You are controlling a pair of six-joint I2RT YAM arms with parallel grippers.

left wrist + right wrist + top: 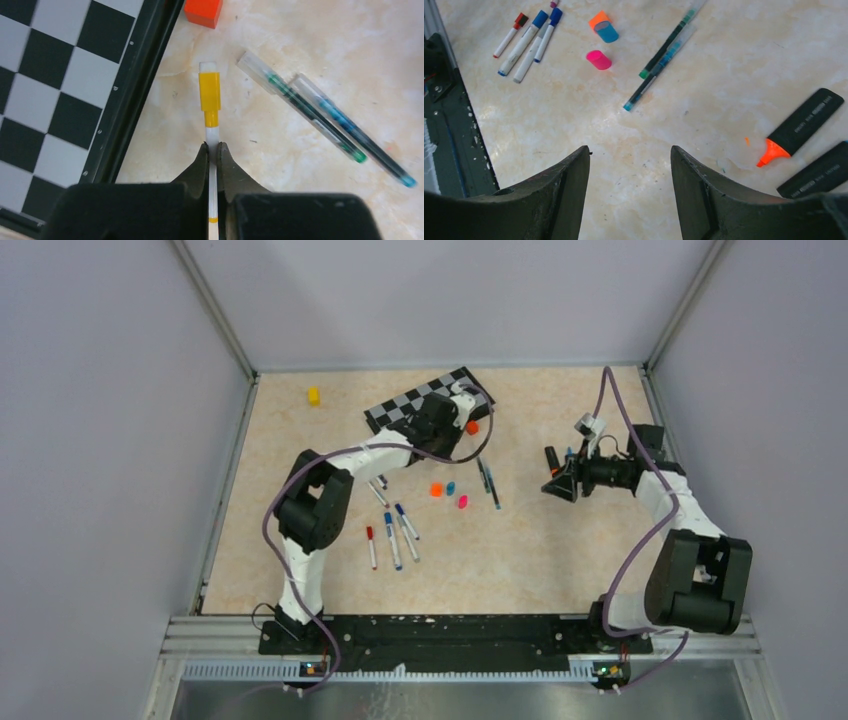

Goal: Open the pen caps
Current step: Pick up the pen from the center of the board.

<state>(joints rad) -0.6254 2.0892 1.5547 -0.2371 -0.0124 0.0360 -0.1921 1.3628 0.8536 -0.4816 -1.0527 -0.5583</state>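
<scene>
Currently held: a pen (212, 135) with a white barrel, pinched in the left gripper (212, 150), whose jaws are clamped on the barrel just behind the cap.
yellow cap (209, 91): on the pen, clear of the fingertips. We judge the grip was taken low so the cap end stays free for pulling.
where it is: just beside the board (50, 90), at its dark rim, cap pointing toward the orange block (202, 11). We cannot tell whether the pen rests on the table (300, 40) or is lifted.
thin pens (310, 117): two side by side, near the held pen but apart from it.
loose caps (599, 60): orange, blue and pink, mid-table; we take them as pens already opened.
markers (521, 47): grouped, caps on.
right gripper (630, 152): jaws spread, holding nothing, above bare table near the highlighters (806, 120), one with its orange tip bare.
left arm (320, 505): stretched to the far side, wrist tipped down at the board's edge.
right arm (690, 540): elbow folded, forearm pointing inward, well apart from the yellow cap. We judge it must cross over to pull.
</scene>
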